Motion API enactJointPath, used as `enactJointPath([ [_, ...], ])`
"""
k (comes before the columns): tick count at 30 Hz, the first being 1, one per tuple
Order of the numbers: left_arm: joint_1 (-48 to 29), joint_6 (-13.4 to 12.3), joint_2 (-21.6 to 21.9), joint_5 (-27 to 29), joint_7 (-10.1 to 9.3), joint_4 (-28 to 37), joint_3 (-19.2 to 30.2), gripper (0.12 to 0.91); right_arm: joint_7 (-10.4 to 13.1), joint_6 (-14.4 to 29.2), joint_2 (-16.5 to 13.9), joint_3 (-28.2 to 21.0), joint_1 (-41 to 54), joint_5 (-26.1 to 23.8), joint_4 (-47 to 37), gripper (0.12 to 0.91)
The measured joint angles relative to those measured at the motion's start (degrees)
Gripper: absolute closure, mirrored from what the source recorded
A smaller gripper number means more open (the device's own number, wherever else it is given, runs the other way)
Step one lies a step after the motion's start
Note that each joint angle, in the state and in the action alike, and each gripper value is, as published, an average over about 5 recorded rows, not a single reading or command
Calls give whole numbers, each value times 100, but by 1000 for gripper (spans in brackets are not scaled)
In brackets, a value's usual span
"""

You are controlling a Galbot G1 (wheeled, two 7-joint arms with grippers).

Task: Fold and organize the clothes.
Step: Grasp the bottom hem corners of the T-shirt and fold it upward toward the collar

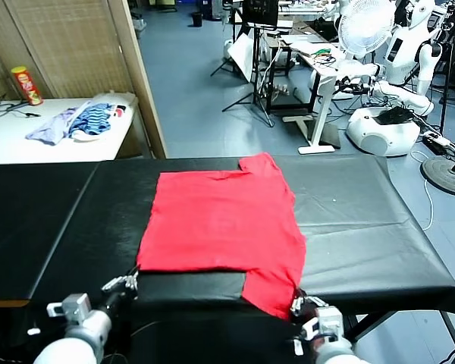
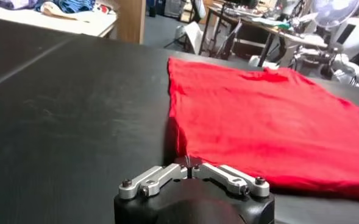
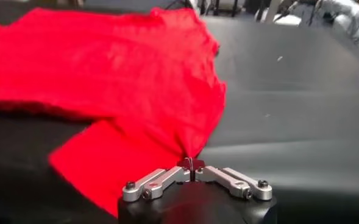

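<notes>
The red T-shirt [image 1: 221, 224] is spread lengthwise along the surface's [image 1: 364, 227] near edge. Its near corners are pinched by the closed fingers of the left gripper [image 2: 191, 168] and right gripper [image 3: 192, 163], one at each side.

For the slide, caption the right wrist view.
Right gripper shut on the near corner of the red T-shirt, which lies spread on the black table.

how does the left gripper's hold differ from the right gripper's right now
The left gripper sits at the T-shirt's near left corner, above the black table; the right gripper is at the near right corner, where a sleeve hangs over the table edge. The right jaws plainly pinch red cloth; the left jaws hold some too. Both have shut jaws.
</notes>
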Motion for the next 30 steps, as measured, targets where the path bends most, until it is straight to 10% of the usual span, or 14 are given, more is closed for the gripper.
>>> enactJointPath([
  [12,-842,-430,-183,99,-139,370,114,905,-362,1343,-447,-125,1646,548,-1453,903],
  [30,-2380,-705,-101,1364,-108,2021,691,905,-1061,1792,-494,-451,3307,514,-3305,891],
])
